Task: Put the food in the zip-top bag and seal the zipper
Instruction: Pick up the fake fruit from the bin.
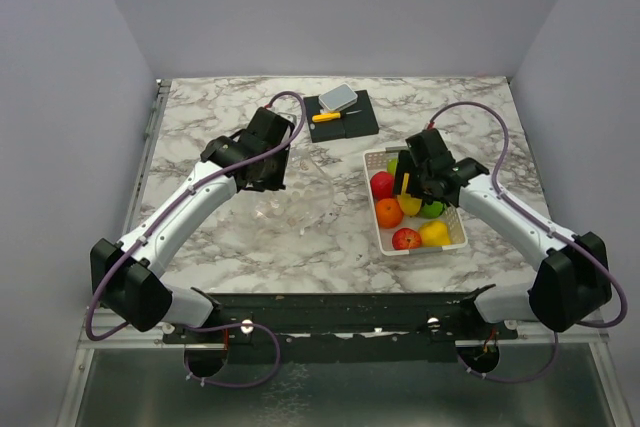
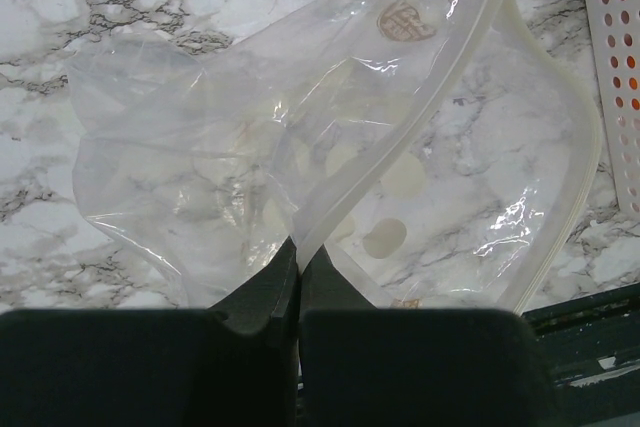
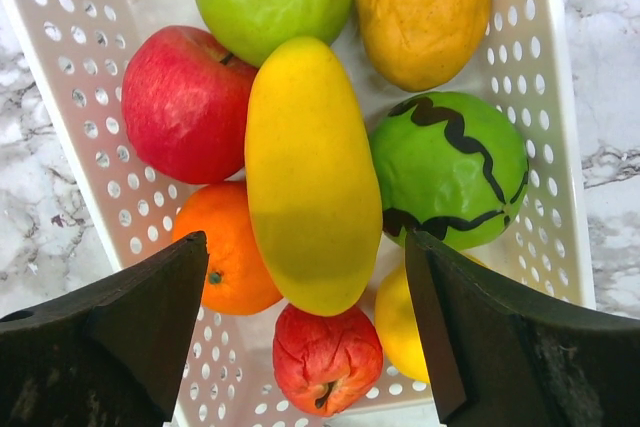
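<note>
I log: white perforated plastic basket; glossy toy fruits in red, orange, yellow, green (one green with black wavy stripes); clear soft plastic bag, white dots; white marble tabletop, grey veins.

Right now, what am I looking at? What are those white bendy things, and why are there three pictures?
Those are two robot arms. One picture looks down from above. The other two come from little cameras on each wrist. The left end effector is pinched shut on a clear dotted bag. The right end effector is open, hovering over a white basket full of toy fruit. Everything sits on a marble table. A yellow-handled knife lies farther back.
</note>
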{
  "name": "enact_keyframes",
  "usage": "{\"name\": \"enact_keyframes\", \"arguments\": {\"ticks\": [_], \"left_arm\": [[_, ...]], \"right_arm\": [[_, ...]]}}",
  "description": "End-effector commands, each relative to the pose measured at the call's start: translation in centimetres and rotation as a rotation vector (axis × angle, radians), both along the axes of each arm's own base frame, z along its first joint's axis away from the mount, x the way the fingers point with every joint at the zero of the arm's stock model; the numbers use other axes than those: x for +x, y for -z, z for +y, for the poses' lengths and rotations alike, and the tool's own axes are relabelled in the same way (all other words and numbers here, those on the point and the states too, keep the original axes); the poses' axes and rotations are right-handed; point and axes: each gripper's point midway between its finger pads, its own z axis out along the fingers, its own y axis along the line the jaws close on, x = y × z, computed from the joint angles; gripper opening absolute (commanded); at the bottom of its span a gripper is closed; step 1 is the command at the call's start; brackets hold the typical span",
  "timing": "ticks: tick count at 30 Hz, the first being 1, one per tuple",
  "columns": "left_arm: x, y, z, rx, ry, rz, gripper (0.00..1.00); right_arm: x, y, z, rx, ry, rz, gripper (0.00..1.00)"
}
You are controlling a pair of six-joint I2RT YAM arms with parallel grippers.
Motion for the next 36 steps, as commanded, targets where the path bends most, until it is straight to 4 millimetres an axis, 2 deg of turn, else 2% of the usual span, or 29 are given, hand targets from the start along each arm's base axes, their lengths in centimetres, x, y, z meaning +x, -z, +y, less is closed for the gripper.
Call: {"name": "enact_keyframes", "arguments": {"ticks": [1, 16, 21, 25, 29, 36], "left_arm": [[-0.1, -0.5, 0.2, 0.003, -0.006, -0.023, 0.0], [-0.2, 0.1, 0.7, 0.031, -0.009, -0.021, 0.0], [-0.2, 0.2, 0.7, 0.032, -0.008, -0.019, 0.0], [-0.2, 0.1, 0.6, 0.031, -0.007, -0.019, 0.0], [-0.1, 0.1, 0.6, 0.027, -0.007, -0.02, 0.0], [-0.1, 0.0, 0.5, 0.025, -0.006, -0.022, 0.0]], "right_arm": [[0.6, 1.1, 0.4, 0.013, -0.01, 0.019, 0.84], [0.4, 3.2, 0.3, 0.021, -0.005, 0.058, 0.68], [0.3, 3.4, 0.1, 0.016, -0.001, 0.058, 0.55], [0.3, 2.8, -0.1, 0.011, -0.002, 0.043, 0.36], [0.3, 1.8, -0.3, 0.003, -0.003, 0.023, 0.22], [0.3, -1.3, -0.5, 0.011, -0.026, -0.025, 0.16]]}}
